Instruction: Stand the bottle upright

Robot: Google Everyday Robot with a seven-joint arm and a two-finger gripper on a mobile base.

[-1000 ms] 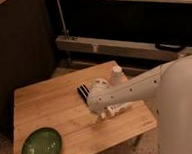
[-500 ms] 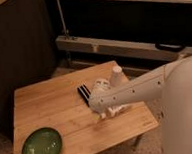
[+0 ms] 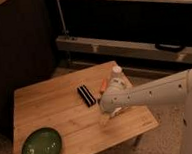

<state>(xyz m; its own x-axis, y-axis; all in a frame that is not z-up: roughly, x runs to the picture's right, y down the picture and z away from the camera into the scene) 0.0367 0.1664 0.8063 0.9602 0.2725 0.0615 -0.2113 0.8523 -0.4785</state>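
- The bottle is at the far right part of the table, cap uppermost as far as can be seen. Its lower part is hidden behind the arm, so I cannot confirm whether it stands on its base or leans.
- A small orange item lies on the table just left of the bottle. It crowds that side and is at risk of being knocked.
- The gripper is over the middle of the table, left of the bottle and apart from it. Its fingers are spread and grip nothing.
- Judgement: the fingers are clear of the bottle, so it is not supported by the robot.
- A pale item lies under the arm toward the table's near right; its nature is unclear.
- A green bowl sits at the table's near left corner, well clear of the work.
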